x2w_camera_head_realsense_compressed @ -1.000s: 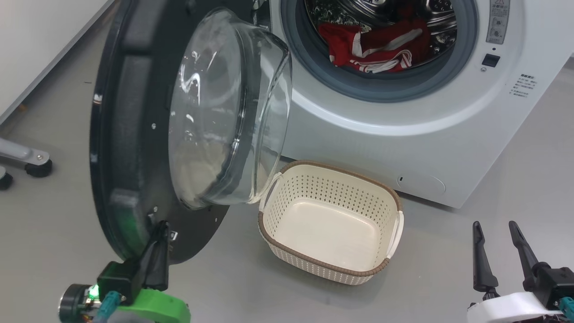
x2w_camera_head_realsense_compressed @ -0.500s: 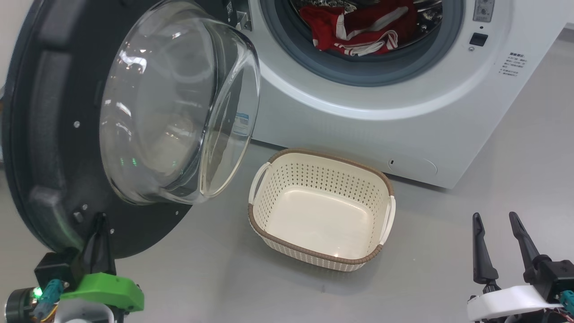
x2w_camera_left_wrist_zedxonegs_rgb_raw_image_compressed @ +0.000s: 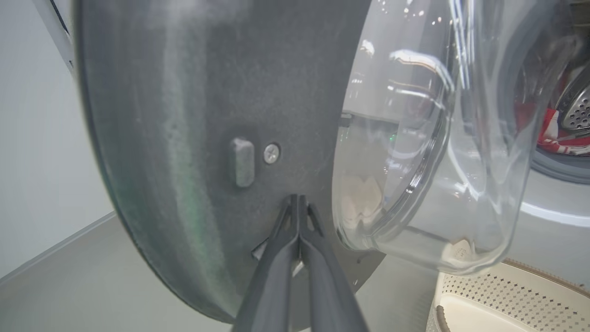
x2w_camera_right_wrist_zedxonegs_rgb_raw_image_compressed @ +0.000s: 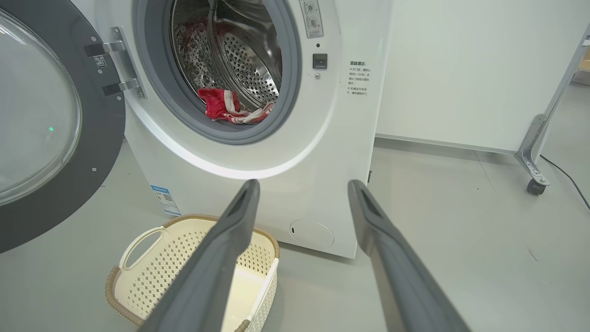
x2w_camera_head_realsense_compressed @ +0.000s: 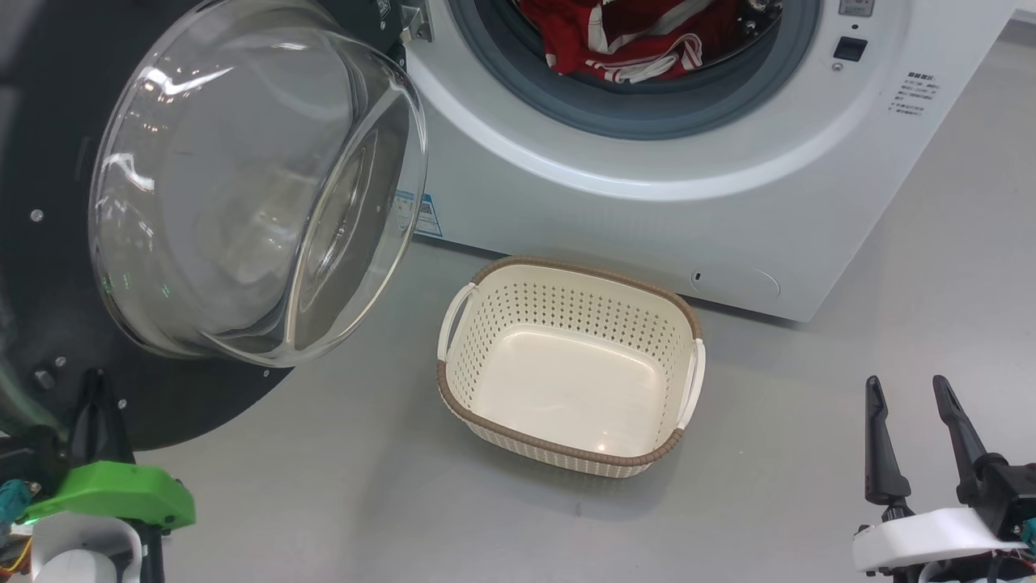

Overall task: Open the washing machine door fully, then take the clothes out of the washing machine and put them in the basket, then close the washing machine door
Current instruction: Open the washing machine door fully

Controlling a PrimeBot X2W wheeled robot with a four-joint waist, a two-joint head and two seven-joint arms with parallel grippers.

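1. Washing machine (x2w_camera_head_realsense_compressed: 647,210): white front-loader standing on the grey floor (x2w_camera_head_realsense_compressed: 809,389); its round opening is uncovered, ringed by a grey rubber seal (x2w_camera_head_realsense_compressed: 647,121); a small blue label (x2w_camera_head_realsense_compressed: 409,214) sits low on its front, near the left corner.
2. Door (x2w_camera_head_realsense_compressed: 48,283): round and black-rimmed, swung wide out to the machine's left on two metal hinges (x2w_camera_right_wrist_zedxonegs_rgb_raw_image_compressed: 115,64); its bulging glass window (x2w_camera_head_realsense_compressed: 243,178) faces the robot in the head view.
3. Clothes (x2w_camera_head_realsense_compressed: 623,40): red fabric with white stripes, bunched in the bottom of the steel drum (x2w_camera_right_wrist_zedxonegs_rgb_raw_image_compressed: 249,69), just behind the seal; none lies outside the machine.
4. Basket (x2w_camera_head_realsense_compressed: 566,271): cream, perforated, brown-rimmed, upright on the floor just in front of the machine and below its opening; nothing inside.
5. Left gripper (x2w_camera_left_wrist_zedxonegs_rgb_raw_image_compressed: 297,198): fingers pressed together, tips at the black inner face of the door near its lower edge, just below a small grey stud (x2w_camera_left_wrist_zedxonegs_rgb_raw_image_compressed: 243,161) and a screw (x2w_camera_left_wrist_zedxonegs_rgb_raw_image_compressed: 271,153); whether the tips actually touch the door is hard to tell.
6. Right gripper (x2w_camera_head_realsense_compressed: 906,385): fingers spread wide, holding nothing; it hangs over bare floor, well to the right of the basket, fingers pointing toward the machine.
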